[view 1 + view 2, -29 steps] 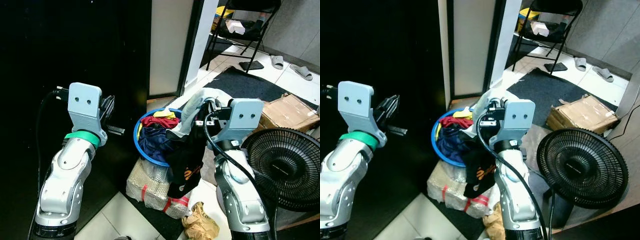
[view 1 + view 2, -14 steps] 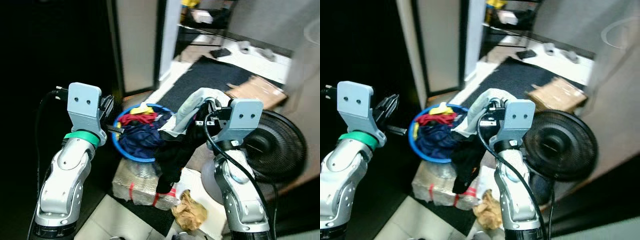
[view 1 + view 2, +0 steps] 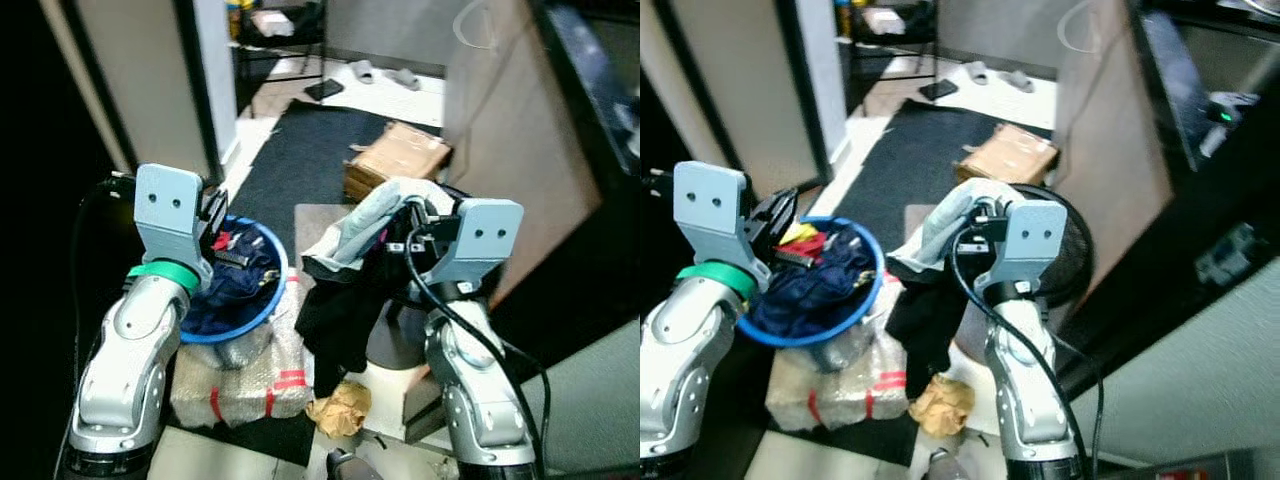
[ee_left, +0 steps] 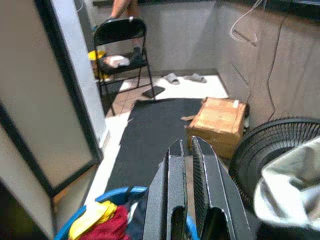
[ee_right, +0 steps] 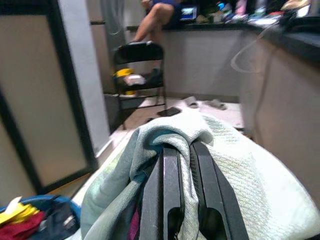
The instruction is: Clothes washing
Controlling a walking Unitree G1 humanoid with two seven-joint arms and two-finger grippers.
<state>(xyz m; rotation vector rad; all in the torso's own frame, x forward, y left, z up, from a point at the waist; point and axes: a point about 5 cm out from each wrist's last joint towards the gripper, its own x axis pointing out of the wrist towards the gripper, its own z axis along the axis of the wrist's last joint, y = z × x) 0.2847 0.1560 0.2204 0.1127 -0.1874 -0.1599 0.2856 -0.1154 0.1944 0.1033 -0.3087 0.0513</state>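
Gripping pale and black garments (image 3: 355, 262), right end effector (image 5: 182, 165); left end effector (image 4: 187, 155) open over clothes-filled blue basket (image 3: 268, 310).

We lose most of the fan (image 4: 280, 145) behind the draped clothes (image 3: 350, 280). The right pincer (image 5: 184, 150) is wrapped in pale cloth. A person (image 5: 160, 17) at twelve o'clock is cut off above the legs.

Pale tiled floor with a dark mat (image 3: 300, 150) running toward a black folding chair (image 4: 122, 47) by the grey back wall. Cardboard box (image 3: 395, 160) at mat edge, slippers (image 3: 385, 72) beyond. Frosted panel in dark frame (image 4: 40, 107) on the left; beige partition (image 3: 500, 130) on the right with a loose cable
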